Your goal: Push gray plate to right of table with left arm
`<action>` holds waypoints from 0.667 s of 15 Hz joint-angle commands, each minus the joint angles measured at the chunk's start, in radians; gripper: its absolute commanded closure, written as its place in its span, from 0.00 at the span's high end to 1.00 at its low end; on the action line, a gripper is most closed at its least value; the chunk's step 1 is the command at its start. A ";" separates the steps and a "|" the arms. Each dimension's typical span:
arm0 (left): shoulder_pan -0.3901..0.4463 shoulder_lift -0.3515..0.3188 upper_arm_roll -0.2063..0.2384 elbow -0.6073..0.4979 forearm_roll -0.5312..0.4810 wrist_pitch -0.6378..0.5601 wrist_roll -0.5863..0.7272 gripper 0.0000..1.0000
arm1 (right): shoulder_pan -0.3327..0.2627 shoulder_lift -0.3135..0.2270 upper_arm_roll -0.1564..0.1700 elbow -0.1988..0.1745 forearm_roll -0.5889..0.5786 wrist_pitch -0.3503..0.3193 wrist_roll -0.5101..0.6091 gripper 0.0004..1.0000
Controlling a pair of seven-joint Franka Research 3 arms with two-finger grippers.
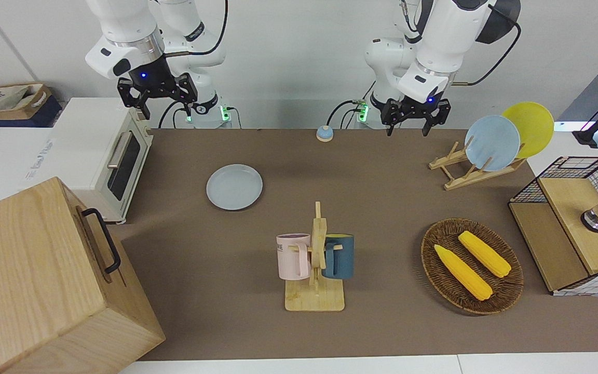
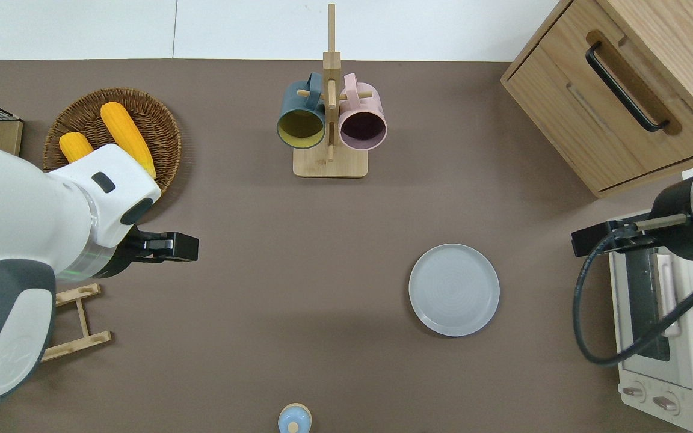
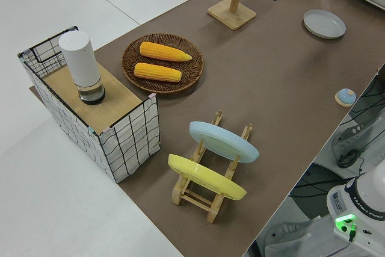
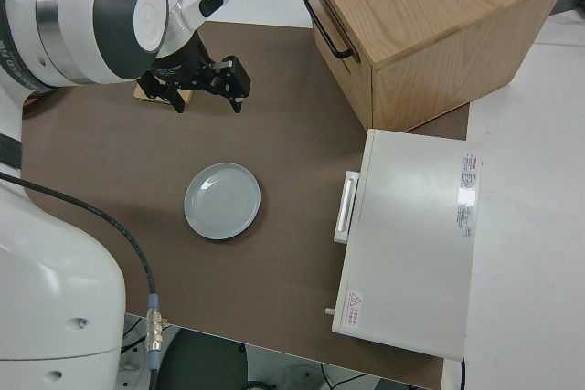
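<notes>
You see the round pale grey-blue plate point(image 1: 234, 186) lying flat on the brown matte table point(image 1: 382, 171), toward the right arm's end, nearer to the robots than the bamboo mug stand point(image 1: 316, 270) that carries a pink mug point(image 1: 293, 255) and a dark blue mug point(image 1: 339, 256). The plate sits well apart from the white toaster oven point(image 1: 103, 156) at that end of the table, and from the large wooden drawer cabinet point(image 1: 44, 280) beside the oven. Nothing touches the plate.

The left arm's black two-finger gripper point(image 1: 408, 123) hangs in the air with its fingers spread apart and nothing between them. In the overhead view you find it point(image 2: 169, 246) over bare table, toward the left arm's end, well apart from the plate point(image 2: 454, 289).

The right arm is parked; its gripper point(image 1: 163, 100) also shows separated fingers and holds nothing.

Toward the left arm's end, note the round dark wicker tray point(image 1: 472, 266) holding two yellow corn cobs point(image 1: 462, 271). Nearer to the robots than the tray stands a wooden dish rack point(image 1: 473, 169) with a light-blue plate point(image 1: 492, 143) and a yellow plate point(image 1: 530, 126) set on edge in it. A small blue bell-shaped button point(image 1: 324, 134) sits at the table edge nearest the robots, between the two arms
</notes>
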 commanded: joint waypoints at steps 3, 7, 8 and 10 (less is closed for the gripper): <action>0.001 0.006 -0.006 0.046 0.020 -0.023 0.035 0.99 | -0.011 -0.008 0.004 -0.001 0.010 -0.012 -0.001 0.98; 0.012 0.004 0.027 0.071 0.020 -0.049 0.213 0.99 | -0.011 -0.008 0.004 0.001 0.008 -0.012 -0.003 0.98; 0.012 0.004 0.046 0.078 0.017 -0.054 0.247 0.99 | -0.011 -0.008 0.004 0.001 0.008 -0.012 -0.001 0.98; 0.010 0.004 0.092 0.080 0.016 -0.054 0.311 0.99 | -0.011 -0.008 0.006 -0.001 0.008 -0.012 -0.001 0.98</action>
